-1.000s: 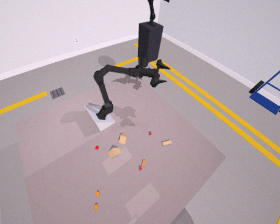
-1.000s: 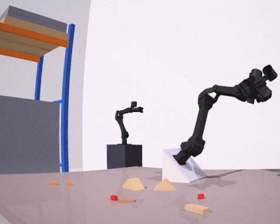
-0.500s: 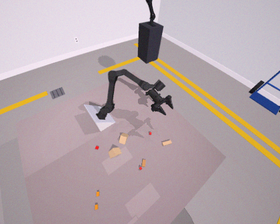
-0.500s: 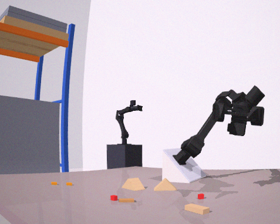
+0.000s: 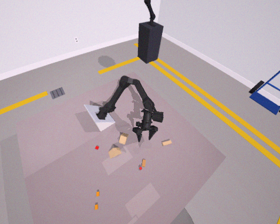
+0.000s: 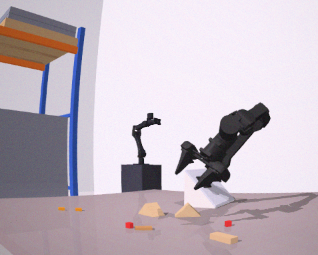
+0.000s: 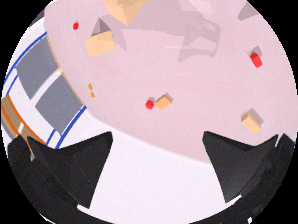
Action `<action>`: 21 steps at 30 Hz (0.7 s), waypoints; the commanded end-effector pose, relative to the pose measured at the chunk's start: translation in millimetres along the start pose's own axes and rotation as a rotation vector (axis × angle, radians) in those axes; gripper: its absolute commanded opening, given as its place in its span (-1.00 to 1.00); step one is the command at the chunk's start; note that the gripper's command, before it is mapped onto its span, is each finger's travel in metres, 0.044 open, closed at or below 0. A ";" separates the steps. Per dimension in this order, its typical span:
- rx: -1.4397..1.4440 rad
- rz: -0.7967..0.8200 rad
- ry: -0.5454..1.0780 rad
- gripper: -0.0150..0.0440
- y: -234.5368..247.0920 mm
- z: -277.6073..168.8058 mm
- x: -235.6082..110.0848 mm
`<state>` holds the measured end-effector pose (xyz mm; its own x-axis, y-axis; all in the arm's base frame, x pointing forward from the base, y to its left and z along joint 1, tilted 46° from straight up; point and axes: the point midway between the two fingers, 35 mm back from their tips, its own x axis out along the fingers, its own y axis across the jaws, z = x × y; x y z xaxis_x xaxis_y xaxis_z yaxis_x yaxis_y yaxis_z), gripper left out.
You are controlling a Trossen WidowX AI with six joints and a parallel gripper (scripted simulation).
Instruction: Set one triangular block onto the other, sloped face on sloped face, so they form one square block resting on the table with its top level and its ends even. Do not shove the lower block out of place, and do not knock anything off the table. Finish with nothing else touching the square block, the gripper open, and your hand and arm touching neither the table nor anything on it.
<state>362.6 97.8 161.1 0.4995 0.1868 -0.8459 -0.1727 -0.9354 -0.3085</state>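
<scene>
- Jaws spread wide and holding nothing — the gripper [image 5: 145,135] hangs above the table [image 5: 181,158].
- Both triangular blocks [image 5: 123,138] [image 5: 114,152] lie apart, near the gripper, unstacked.
- Risk: a steep descent could shove a block, or flick the small red cube [image 5: 140,168] away.
- Open room lies rightward, before the flat tan block [image 5: 167,142].

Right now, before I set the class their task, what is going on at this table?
A single robot arm is reaching down over the table, its tool open and empty, hanging above and beside the two triangular blocks. Both blocks lie apart on the table, not yet stacked. Around them lie small red cubes, orange pieces and a tan bar, all untouched.
</scene>
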 end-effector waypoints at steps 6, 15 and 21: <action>0.252 0.020 -0.600 1.00 91.8 76.1 44.7; 0.773 -0.327 -1.116 1.00 133.0 122.8 27.1; 0.787 -0.339 -1.122 1.00 133.6 122.7 26.5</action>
<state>246.0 13.6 41.2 -0.2640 0.8399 -0.4743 -0.7903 -0.4702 -0.3927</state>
